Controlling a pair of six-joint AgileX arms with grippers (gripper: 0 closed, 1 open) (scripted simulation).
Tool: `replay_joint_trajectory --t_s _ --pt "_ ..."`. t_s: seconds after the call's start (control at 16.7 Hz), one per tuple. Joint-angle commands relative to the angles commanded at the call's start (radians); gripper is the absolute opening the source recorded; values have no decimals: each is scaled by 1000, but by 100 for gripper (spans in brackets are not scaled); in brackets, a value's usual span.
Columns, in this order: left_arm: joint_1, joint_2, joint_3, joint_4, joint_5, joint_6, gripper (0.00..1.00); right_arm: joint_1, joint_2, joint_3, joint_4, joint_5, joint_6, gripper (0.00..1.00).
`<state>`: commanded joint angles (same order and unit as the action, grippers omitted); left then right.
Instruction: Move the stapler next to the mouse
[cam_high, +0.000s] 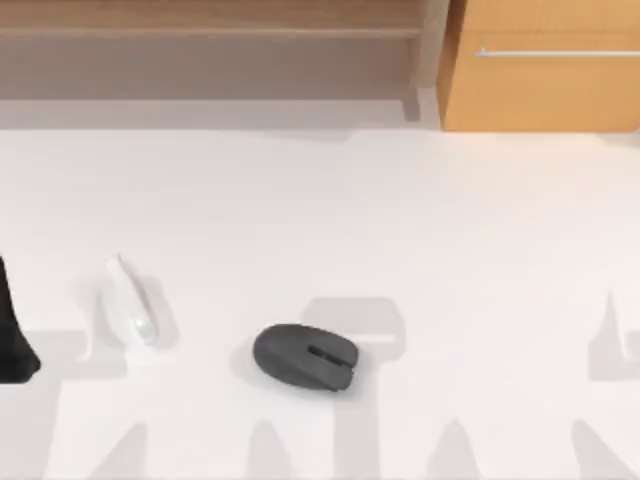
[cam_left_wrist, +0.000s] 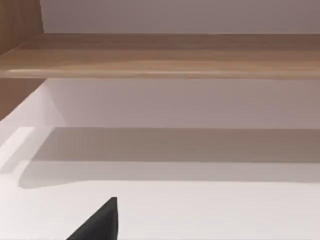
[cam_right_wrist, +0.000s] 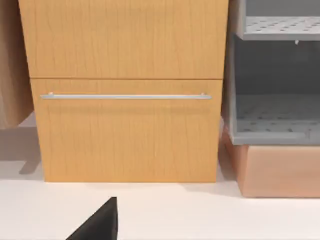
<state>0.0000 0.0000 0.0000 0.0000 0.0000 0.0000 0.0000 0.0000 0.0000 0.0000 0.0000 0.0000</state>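
The stapler (cam_high: 130, 305), left of the mouse (cam_high: 305, 358), looks light, rigid, slick; grip its narrow mid-body sides; whether either tool is spread, I cannot tell.

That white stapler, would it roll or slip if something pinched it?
The stapler lies flat on the table, long and slender, so it probably would not roll. Its tapered end and smooth-looking shell might slip from a pinch there. It looks rigid, likely light.

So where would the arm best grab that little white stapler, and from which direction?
Probably from straight above, closing across the narrow width of the stapler near its middle. It lies flat and slender on the table, with open space on both long sides and the mouse well apart.
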Motion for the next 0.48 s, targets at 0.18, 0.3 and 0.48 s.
replay_joint_trajectory --t_s 0.18,0.3,0.48 --pt "-2 10 9 -5 1 -5 100 0 0 0 0 0 0 100" --pt "-11 62 53 -34 3 -32 100 0 0 0 0 0 0 100" --pt "-31 220 174 -120 3 -107 100 0 0 0 0 0 0 100"
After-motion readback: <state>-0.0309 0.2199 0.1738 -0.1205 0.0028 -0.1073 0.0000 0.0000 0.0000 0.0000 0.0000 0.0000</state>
